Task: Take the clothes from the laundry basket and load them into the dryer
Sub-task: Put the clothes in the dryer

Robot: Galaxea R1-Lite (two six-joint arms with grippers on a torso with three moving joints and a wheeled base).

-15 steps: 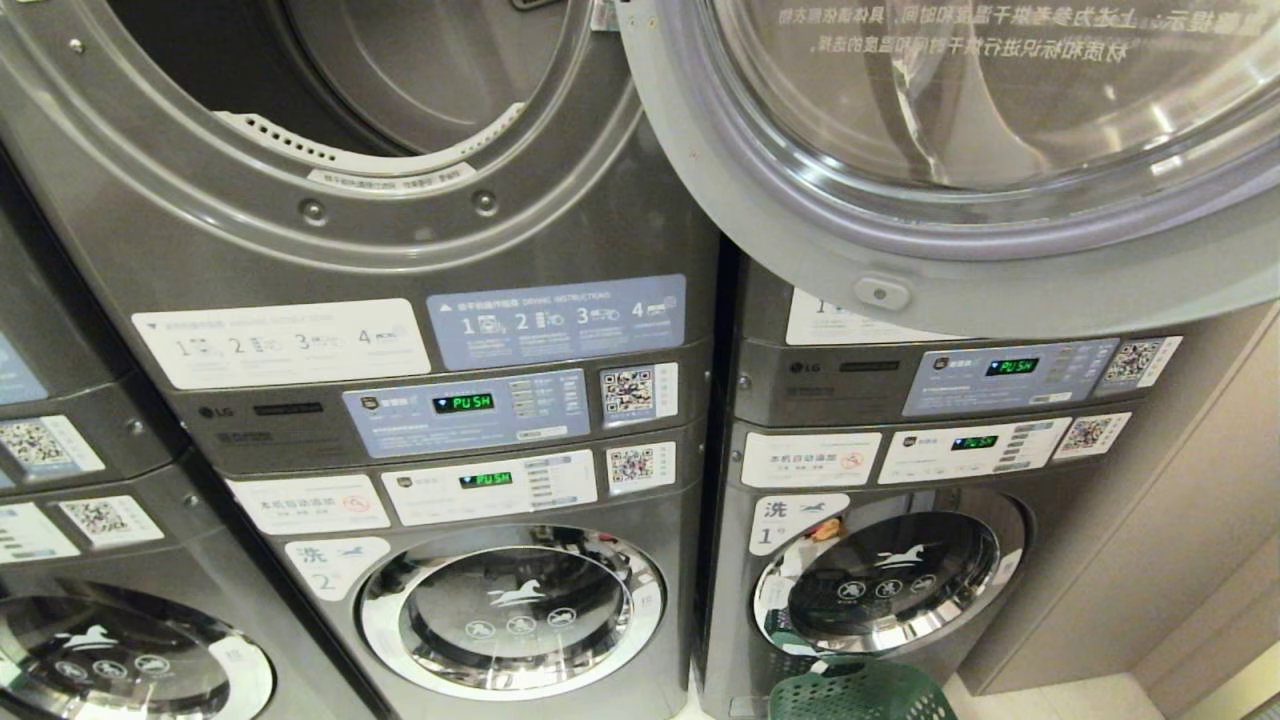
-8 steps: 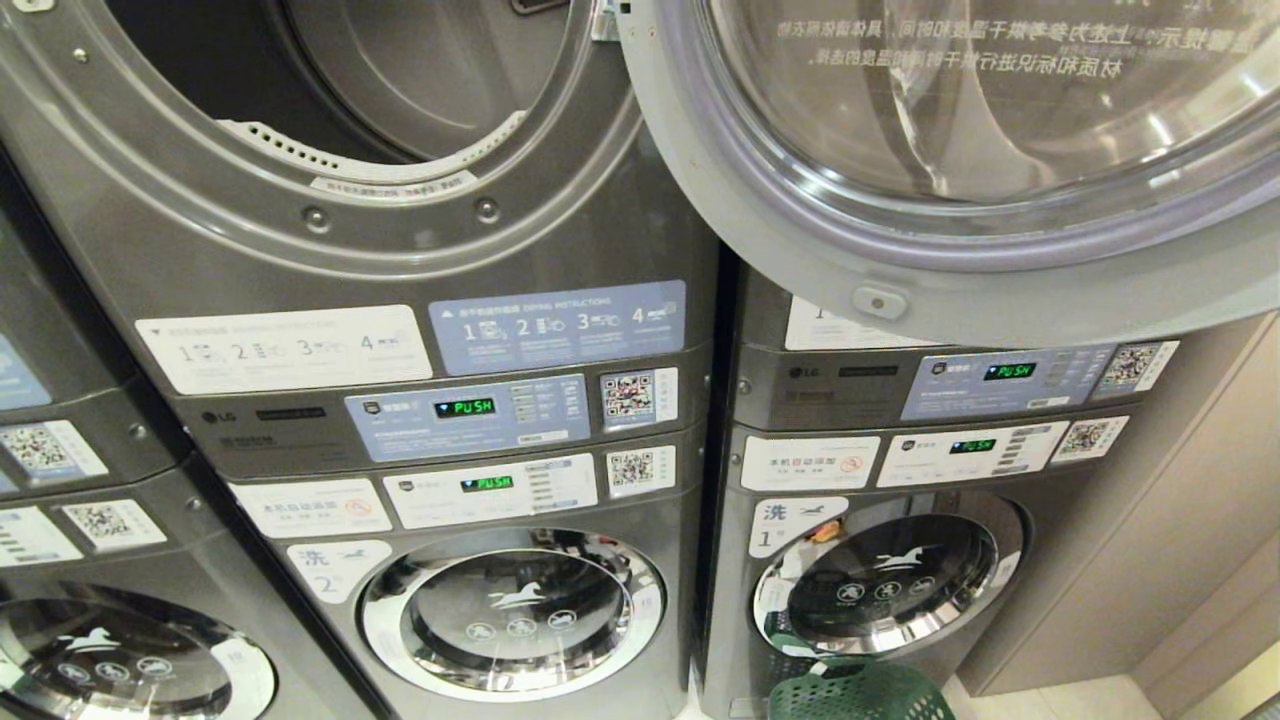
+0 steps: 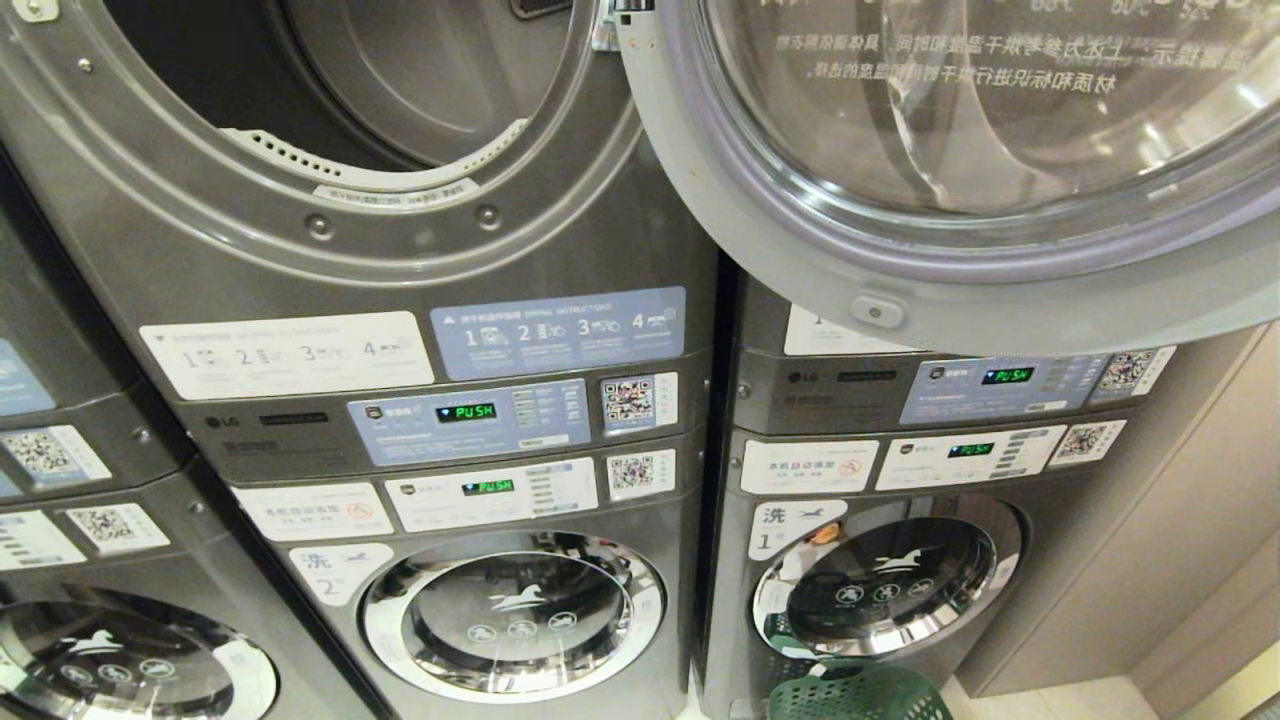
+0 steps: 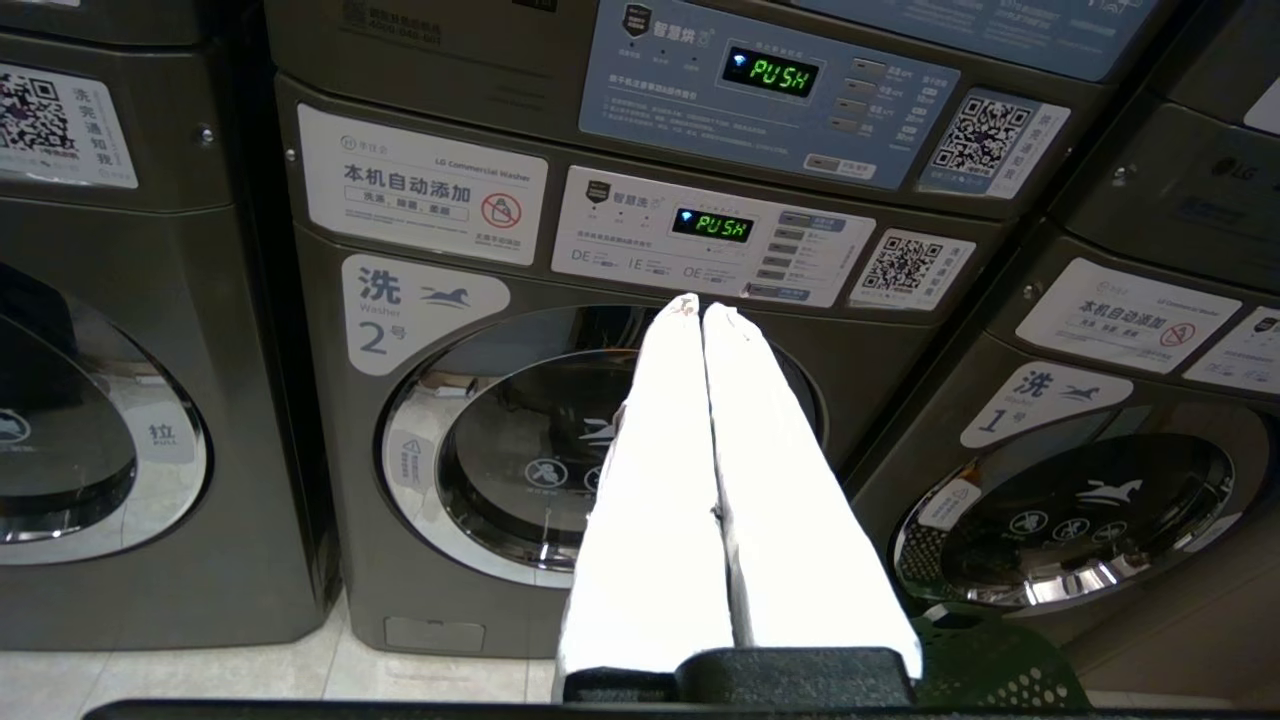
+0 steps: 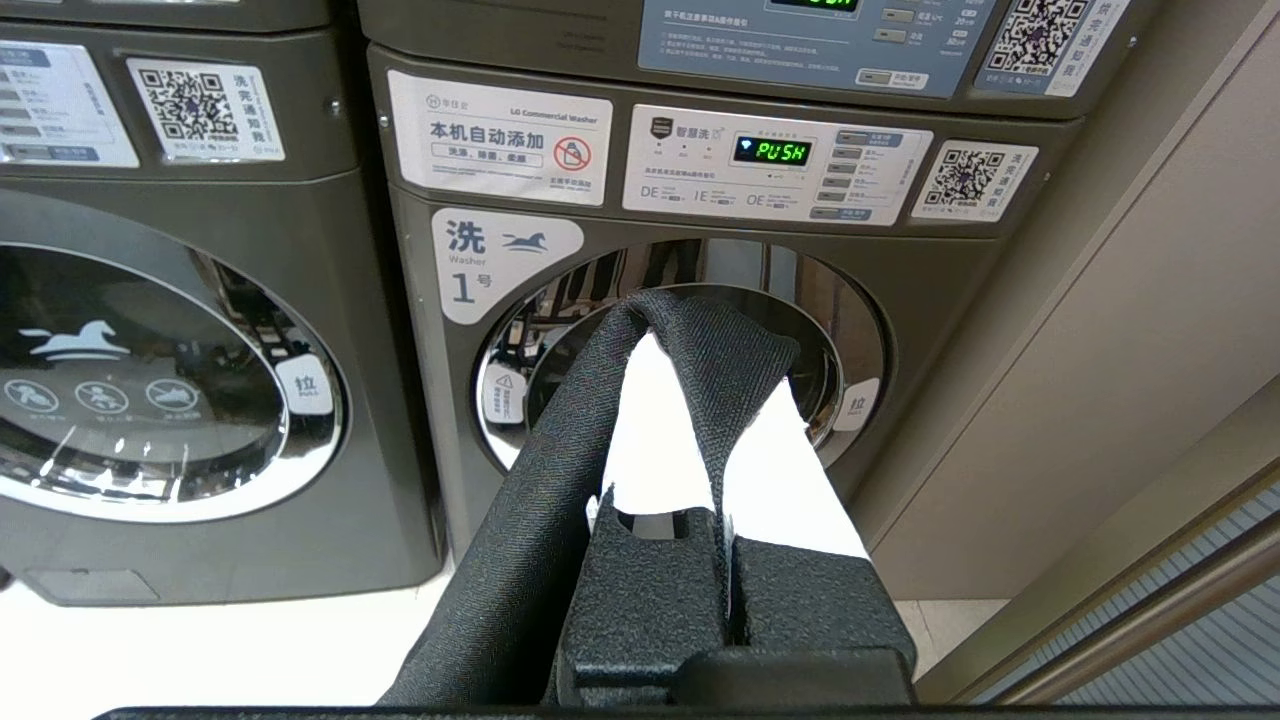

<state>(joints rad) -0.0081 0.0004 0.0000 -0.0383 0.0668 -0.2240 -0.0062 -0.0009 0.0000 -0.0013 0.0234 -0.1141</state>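
Dryer (image 3: 330, 90): upper left of head view, drum open, door (image 3: 960, 200) swung across upper right. Green laundry basket (image 3: 855, 695): bottom edge, right of centre. Right hand (image 5: 700, 350): clamped on dark garment (image 5: 560, 480), facing washer 1. Left hand (image 4: 703, 310): fingers together, empty.

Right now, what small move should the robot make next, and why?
Probably lift the right end effector, shut on the dark cloth, up toward the dryer. Its door stands swung open, and the drum sits high above the washers that both wrist cameras face. The left end effector is shut, holding nothing.
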